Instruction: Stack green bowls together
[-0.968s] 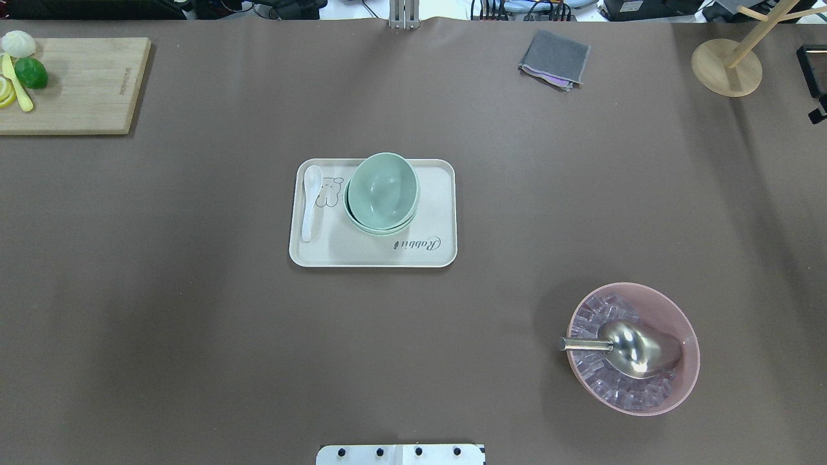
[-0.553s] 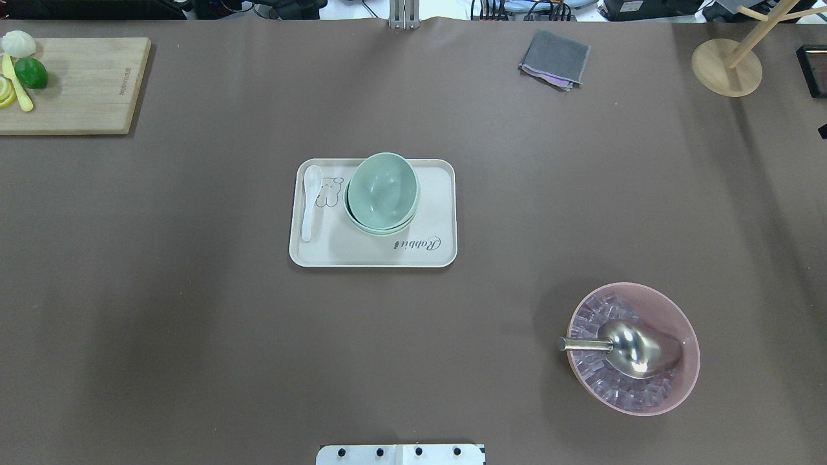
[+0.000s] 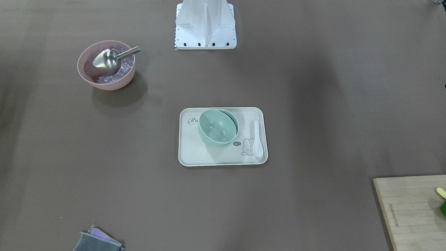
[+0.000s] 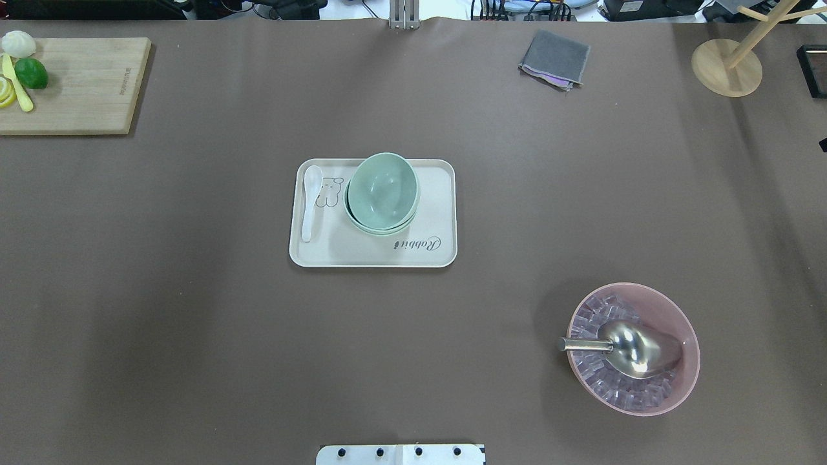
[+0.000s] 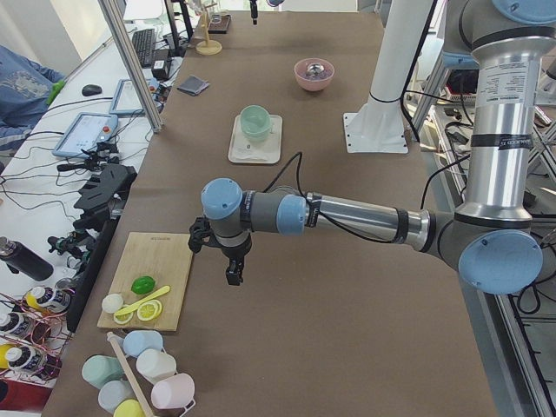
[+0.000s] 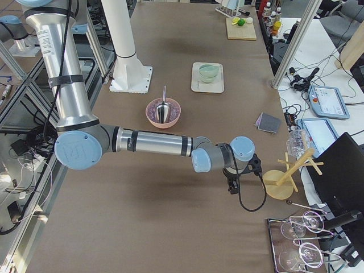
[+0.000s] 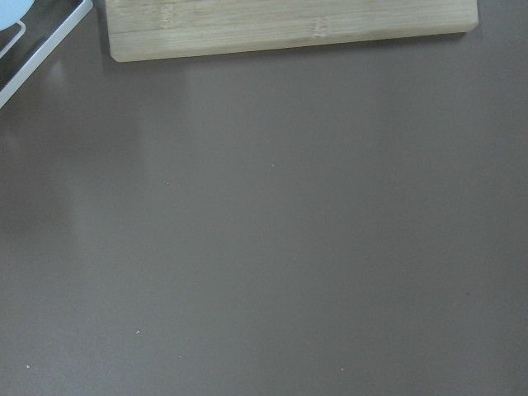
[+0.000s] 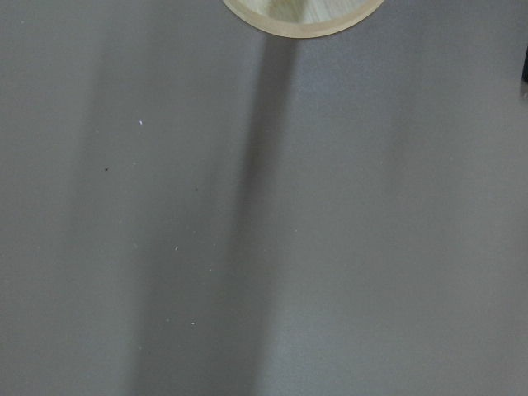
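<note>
Three green bowls [image 4: 382,187] sit nested in one stack on a single cream tray [image 4: 375,255] near the middle of the bench [image 4: 194,323]. The top bowl leans a little, and the rims of the two under it show along one side. The stack stands in the tray's far half as seen from the robot, partly covering the printed word. One white spoon [image 4: 311,201] lies on the same tray just beside the stack, apart from it, over a small rabbit drawing.

Well away, toward the robot's right, stands one pink bowl [image 4: 678,310] filled with clear cubes, and one metal scoop [image 4: 636,349] rests in it with its handle over the rim. One folded grey cloth [image 4: 554,59] lies at the far edge. One wooden cutting board [image 4: 84,90] sits in the far left corner with one lime [image 4: 31,73] on it. One wooden stand [image 4: 726,68] with a round base is in the far right corner.

The left pincer [image 5: 234,276] hangs over bare bench just beside the cutting board, far from the bowls; I cannot tell whether it is spread or pressed together. The right pincer [image 6: 232,187] hangs near the stand's base, also far from the tray, and its state cannot be told either. Neither one touches anything.
</note>
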You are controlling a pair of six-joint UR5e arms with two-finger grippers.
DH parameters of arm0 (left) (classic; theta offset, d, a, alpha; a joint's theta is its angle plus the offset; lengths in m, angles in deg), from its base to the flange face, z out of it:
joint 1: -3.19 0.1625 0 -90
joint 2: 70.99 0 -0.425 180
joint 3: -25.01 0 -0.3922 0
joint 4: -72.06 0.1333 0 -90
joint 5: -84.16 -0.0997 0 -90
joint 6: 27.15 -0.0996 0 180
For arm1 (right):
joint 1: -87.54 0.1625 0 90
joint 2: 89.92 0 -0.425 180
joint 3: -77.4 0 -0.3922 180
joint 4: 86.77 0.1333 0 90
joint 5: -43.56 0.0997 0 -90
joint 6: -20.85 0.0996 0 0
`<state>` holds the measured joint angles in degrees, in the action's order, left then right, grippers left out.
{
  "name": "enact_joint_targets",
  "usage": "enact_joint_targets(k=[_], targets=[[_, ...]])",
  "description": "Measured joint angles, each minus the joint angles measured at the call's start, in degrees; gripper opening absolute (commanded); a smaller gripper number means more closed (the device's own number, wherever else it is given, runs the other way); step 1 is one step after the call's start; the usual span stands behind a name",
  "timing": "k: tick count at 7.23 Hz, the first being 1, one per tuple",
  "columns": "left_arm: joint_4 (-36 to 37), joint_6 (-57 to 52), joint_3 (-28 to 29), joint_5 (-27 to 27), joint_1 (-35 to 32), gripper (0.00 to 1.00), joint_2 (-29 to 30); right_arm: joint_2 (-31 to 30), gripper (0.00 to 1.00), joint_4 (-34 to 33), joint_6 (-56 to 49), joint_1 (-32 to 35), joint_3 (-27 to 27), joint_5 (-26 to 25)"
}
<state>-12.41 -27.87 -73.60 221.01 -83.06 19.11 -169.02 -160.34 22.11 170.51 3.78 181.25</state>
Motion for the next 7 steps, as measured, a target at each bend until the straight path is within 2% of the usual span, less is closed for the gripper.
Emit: enact_joint_targets(k=[7], targets=[[-0.06, -0.15, 0.19, -0.16, 0.10, 0.98, 0.02, -3.23, 1.00, 0.60, -0.20, 0.45, -1.16, 2.64]])
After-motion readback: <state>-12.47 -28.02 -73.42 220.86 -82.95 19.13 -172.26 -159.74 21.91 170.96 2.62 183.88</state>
